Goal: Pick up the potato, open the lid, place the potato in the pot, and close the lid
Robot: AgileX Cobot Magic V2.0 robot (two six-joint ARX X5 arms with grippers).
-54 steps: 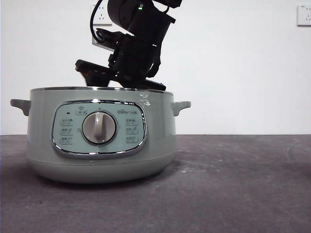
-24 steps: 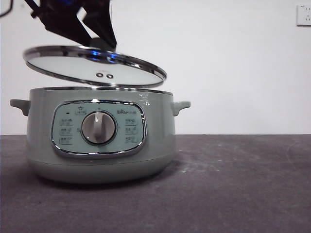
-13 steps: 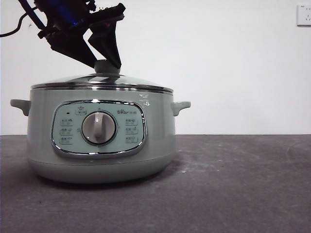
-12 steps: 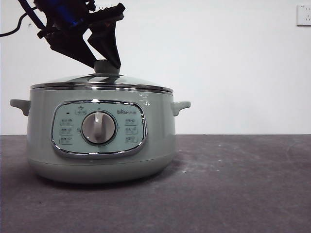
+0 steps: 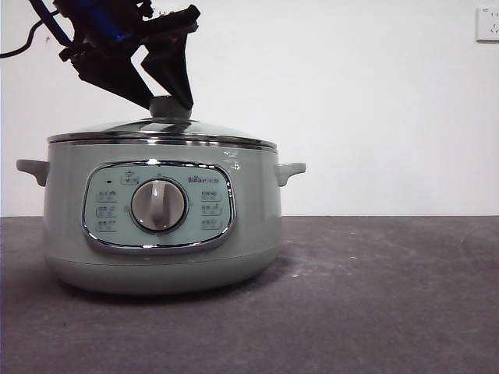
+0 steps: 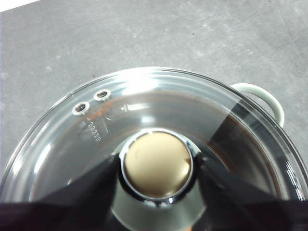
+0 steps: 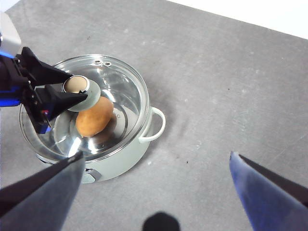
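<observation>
The pot stands on the dark grey table in the left half of the front view, with its chrome-framed control panel and central dial facing the camera. One small side handle projects toward the frame centre; the other lies near the left edge.

The lid sits level on the pot, its chrome rim meeting the pot's top edge all round. In the left wrist view the glass dome fills the lower part of the frame, with two small vent fittings at centre left.

The left gripper enters the front view from the upper left corner. Its two black jaws are pinched on the lid's round knob, one on each side, in contact with it. In the right wrist view the same gripper appears at the left edge of the frame, clamped on the knob above the pot.

The potato lies inside the pot, visible through the glass in the right wrist view, at left of centre. It is orange-brown and rests on the pot floor, just beside the knob as seen from above.

The right gripper is high above the table, well apart from the pot. Its jaws are spread wide, at the lower left and lower right corners of its wrist view, with nothing between them
</observation>
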